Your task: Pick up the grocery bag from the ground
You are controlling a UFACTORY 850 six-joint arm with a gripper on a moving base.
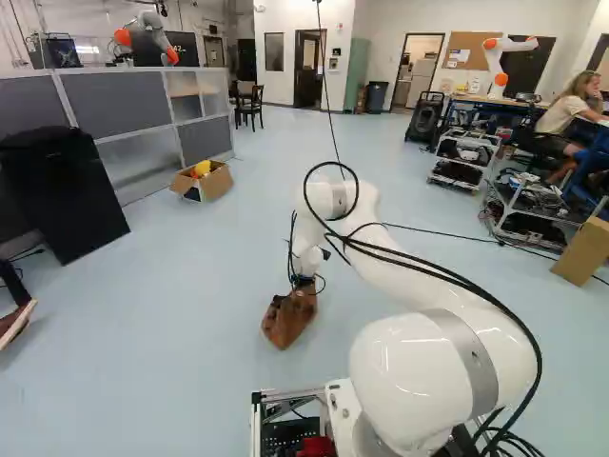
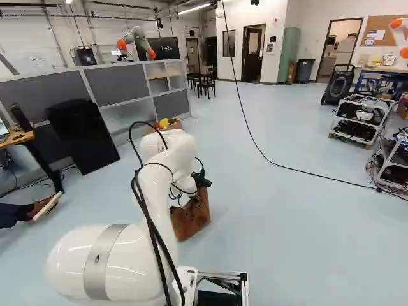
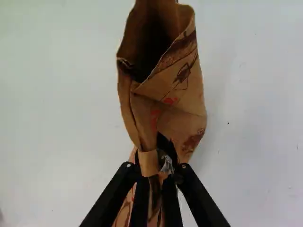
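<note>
White and rounded, the arm (image 1: 409, 381) looms closest in both base views, black cables (image 1: 457, 277) looped along it and a metal frame (image 2: 224, 276) beside its lowest joint. It reaches ahead and down to the black gripper (image 1: 303, 283) and the bag (image 1: 290, 319). In the wrist view the jaws are narrowed on the bag, one on each side, pinching a gathered, folded part of its brown paper. Beyond that pinch the bag flares to an open mouth, its side creased and printed in dark and red; more paper shows under the jaws. In both base views it sits tilted just below the gripper, over the pale floor (image 1: 181, 324); whether its bottom touches the floor I cannot tell.

Farther ahead, a cardboard box (image 1: 215, 181) stands open on the floor with something yellow in it, near the gray partition (image 1: 105, 100). A black panel (image 1: 62, 190) leans nearer. At the left of the right base view, a wooden tabletop (image 2: 19, 138) bears a dark bottle (image 2: 21, 117) and part of a laptop (image 2: 3, 134). Loaded carts (image 2: 358, 120) stand at the right of that view, and a thin cable (image 2: 299, 170) runs over the floor toward them. Another robot (image 1: 152, 40) shows above the partition.
</note>
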